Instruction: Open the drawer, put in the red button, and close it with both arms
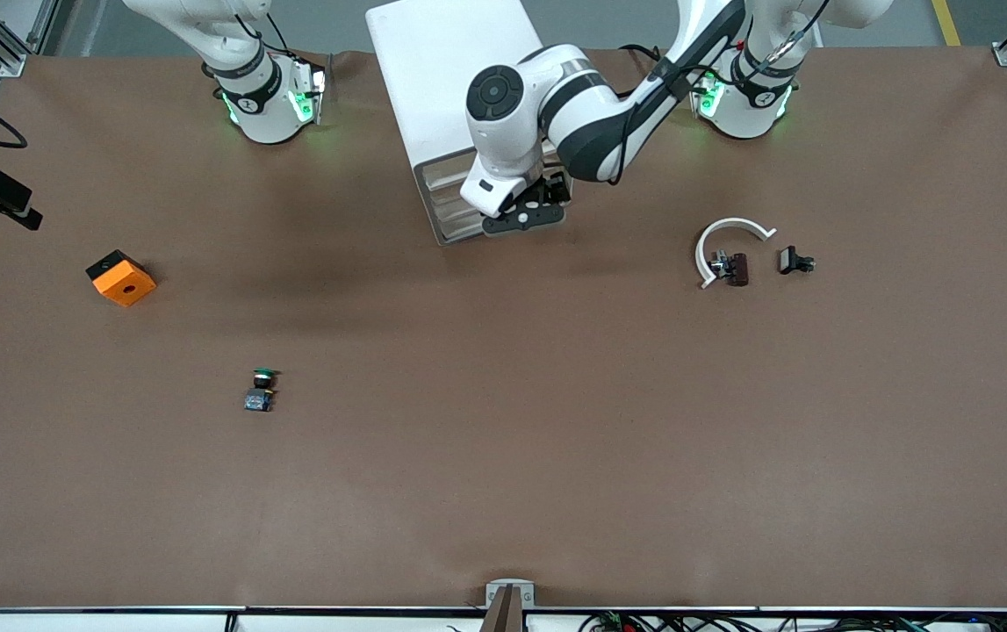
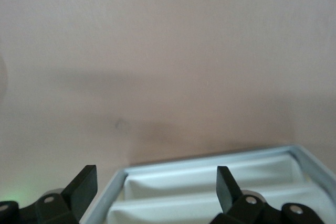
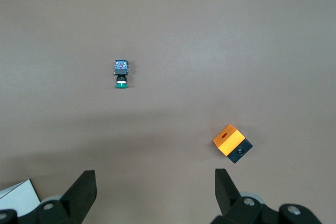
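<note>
Orange block (image 1: 121, 277) and green-capped button (image 1: 262, 389) lie apart.

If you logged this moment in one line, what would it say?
left hand: open, at cabinet drawer fronts | right hand: open, waiting | drawers: shut | red button: on table, by white clip

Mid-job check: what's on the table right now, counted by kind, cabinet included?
Push buttons: 2 (green-capped button, red button)
Orange block: 1
White curved piece: 1
Small black part: 1
White drawer cabinet: 1
Total: 6
</note>
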`<state>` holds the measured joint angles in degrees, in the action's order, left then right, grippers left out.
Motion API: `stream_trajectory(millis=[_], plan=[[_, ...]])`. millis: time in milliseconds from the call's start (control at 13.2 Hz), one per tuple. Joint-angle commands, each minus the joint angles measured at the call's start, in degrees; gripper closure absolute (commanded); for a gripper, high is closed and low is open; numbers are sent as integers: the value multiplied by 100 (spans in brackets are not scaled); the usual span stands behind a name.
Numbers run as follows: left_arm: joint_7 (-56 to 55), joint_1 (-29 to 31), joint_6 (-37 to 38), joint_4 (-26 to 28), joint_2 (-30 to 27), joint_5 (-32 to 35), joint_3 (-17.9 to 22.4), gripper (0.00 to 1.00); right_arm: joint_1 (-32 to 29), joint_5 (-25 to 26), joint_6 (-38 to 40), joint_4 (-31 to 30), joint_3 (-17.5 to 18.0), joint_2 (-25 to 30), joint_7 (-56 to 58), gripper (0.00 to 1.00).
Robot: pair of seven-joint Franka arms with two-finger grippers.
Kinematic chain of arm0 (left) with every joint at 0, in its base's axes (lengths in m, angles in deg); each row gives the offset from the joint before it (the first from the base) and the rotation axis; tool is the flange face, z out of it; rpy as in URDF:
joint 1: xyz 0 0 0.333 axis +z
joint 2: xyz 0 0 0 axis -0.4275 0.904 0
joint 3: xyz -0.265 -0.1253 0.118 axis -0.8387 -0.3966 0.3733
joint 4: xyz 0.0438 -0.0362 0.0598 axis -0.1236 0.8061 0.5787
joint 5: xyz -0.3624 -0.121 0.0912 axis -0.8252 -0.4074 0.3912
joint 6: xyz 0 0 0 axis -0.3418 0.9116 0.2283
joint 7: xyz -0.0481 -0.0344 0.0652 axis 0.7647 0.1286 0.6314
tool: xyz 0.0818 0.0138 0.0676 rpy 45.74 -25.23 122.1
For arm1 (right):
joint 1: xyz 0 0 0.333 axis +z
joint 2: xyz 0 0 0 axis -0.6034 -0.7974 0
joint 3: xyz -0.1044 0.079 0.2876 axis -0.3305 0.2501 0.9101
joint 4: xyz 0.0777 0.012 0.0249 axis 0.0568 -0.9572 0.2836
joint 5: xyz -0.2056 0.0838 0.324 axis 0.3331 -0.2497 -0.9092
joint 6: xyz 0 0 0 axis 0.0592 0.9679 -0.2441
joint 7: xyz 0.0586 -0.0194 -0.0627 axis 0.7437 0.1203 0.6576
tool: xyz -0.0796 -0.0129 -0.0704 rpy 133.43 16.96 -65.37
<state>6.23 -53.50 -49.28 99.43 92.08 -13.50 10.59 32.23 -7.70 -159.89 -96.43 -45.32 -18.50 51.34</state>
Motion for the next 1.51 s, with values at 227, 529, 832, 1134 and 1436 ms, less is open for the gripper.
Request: stream_trajectory(millis=[227, 529, 832, 1134, 1436], plan=[[93, 997, 28, -277, -140, 393, -65, 0, -56, -85, -14, -137, 81, 158, 13, 0], [145, 1666, 133, -768, -272, 437, -39, 0, -47, -85, -75, -269, 90, 237, 22, 0], [1681, 2702, 213, -813, -755, 490, -57, 0, -47, -85, -58, -278, 90, 237, 22, 0], [2472, 3179, 923, -1024, -1011, 420, -74, 0, -47, -85, -66, -278, 90, 237, 22, 0], [3694, 3487, 1372, -1059, -1406, 411, -48, 0, -47, -85, -66, -269, 90, 237, 22, 0]])
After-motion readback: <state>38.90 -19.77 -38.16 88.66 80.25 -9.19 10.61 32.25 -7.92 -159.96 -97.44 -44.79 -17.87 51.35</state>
